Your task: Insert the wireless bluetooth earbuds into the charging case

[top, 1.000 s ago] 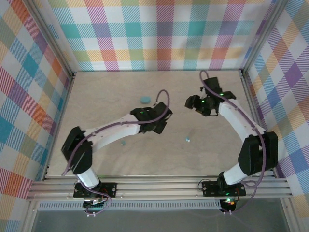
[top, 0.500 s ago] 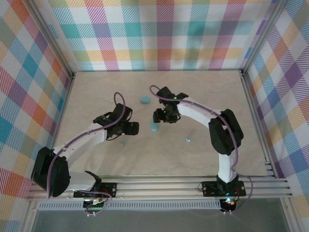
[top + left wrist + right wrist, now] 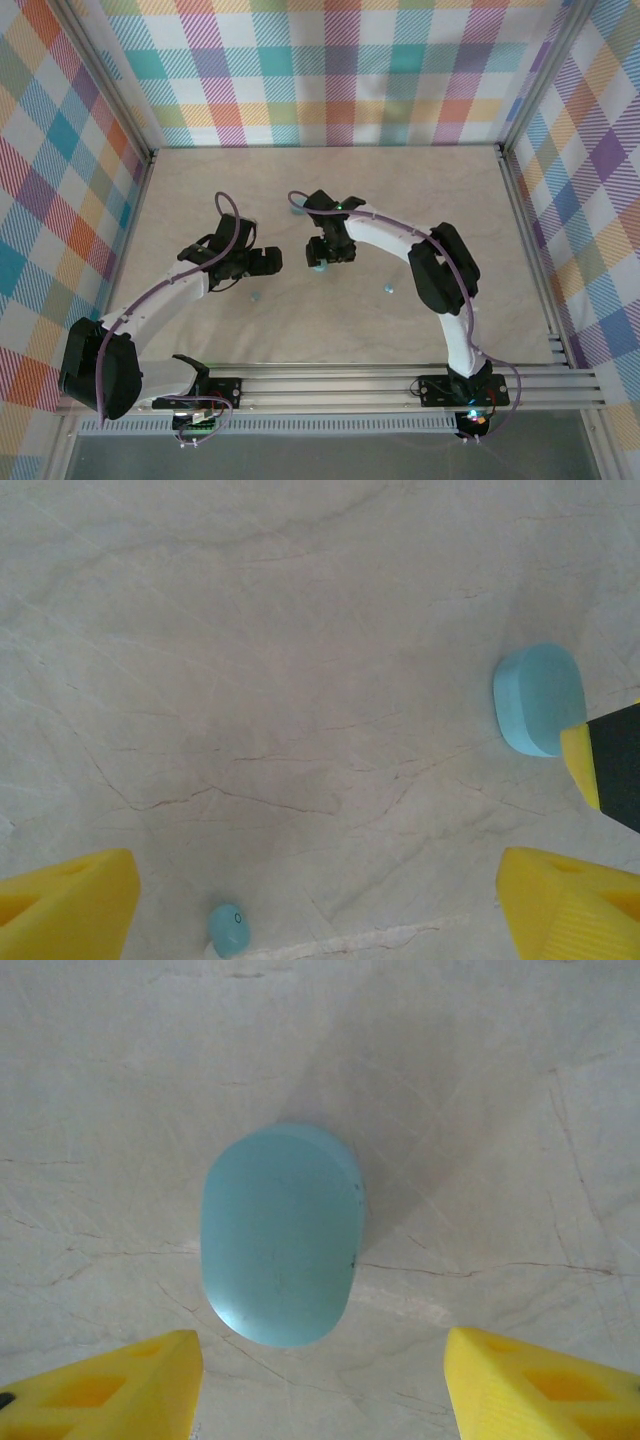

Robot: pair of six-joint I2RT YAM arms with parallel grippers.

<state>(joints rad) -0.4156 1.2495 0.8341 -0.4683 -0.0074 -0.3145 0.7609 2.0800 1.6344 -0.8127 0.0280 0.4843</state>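
A rounded teal charging case (image 3: 282, 1235) lies shut on the marble-look table, just ahead of my right gripper (image 3: 320, 1385). That gripper's yellow fingers stand open on either side below the case and do not touch it. From above, the right gripper (image 3: 322, 257) hangs over the case (image 3: 316, 266) at mid-table. My left gripper (image 3: 274, 262) is open a little to its left, with nothing between its fingers (image 3: 65, 905). One tiny teal earbud (image 3: 229, 929) lies on the table near the left finger. The same earbud (image 3: 255, 296) and another earbud (image 3: 388, 290) rest nearer the front edge.
A second teal case (image 3: 297, 209) lies further back, partly covered by the right arm's cable. In the left wrist view, the nearer case (image 3: 538, 698) shows at right, with a right gripper finger (image 3: 610, 770) beside it. Plaid walls and metal rails ring the table.
The right arm swung left from the back right and now hovers over the case. The left arm pulled back to the left, and its jaws opened wider.
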